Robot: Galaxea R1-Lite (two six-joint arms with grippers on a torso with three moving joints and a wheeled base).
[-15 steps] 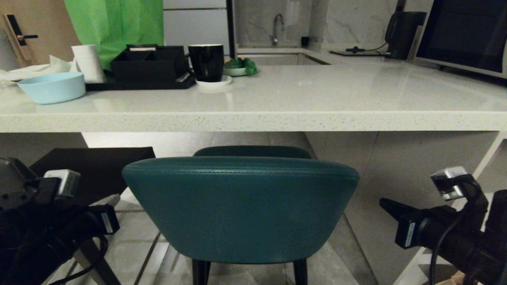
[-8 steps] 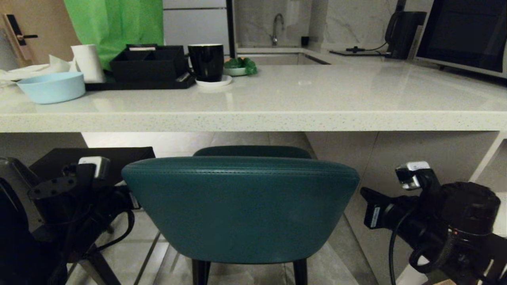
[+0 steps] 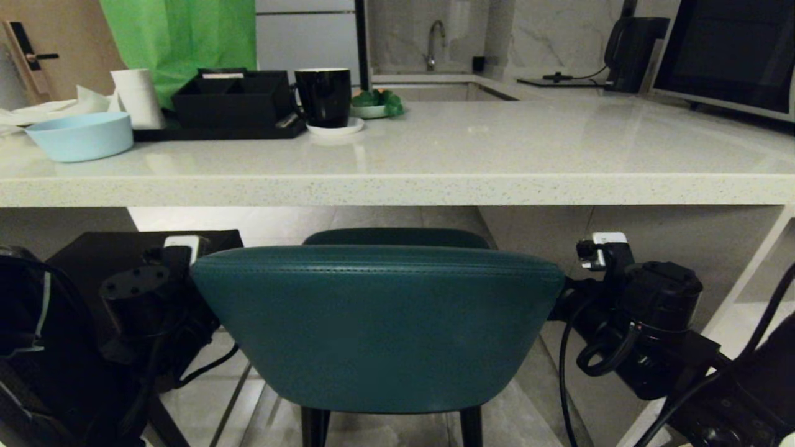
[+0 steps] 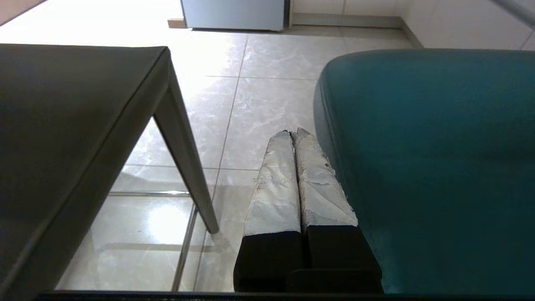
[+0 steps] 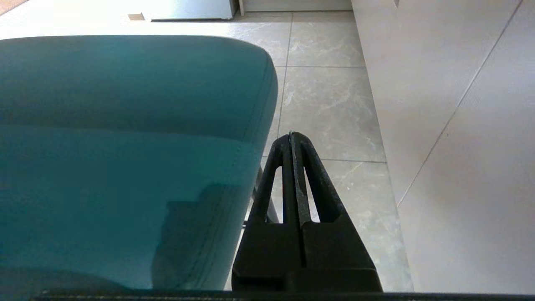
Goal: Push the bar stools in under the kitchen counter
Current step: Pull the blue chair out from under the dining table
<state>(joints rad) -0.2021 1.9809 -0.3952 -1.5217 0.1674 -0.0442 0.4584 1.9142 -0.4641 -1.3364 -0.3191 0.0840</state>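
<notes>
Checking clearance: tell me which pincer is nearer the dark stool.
Left. The left pincer sits between the dark stool and teal stool; the right pincer is beyond the teal stool's far side.

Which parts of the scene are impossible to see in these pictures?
- Teal stool: seat and feet hidden in head view by its own back and the bottom edge.
- Dark stool: mostly cut off by the left wrist view's edge.
- Left gripper touching the teal stool: cannot tell.
</notes>
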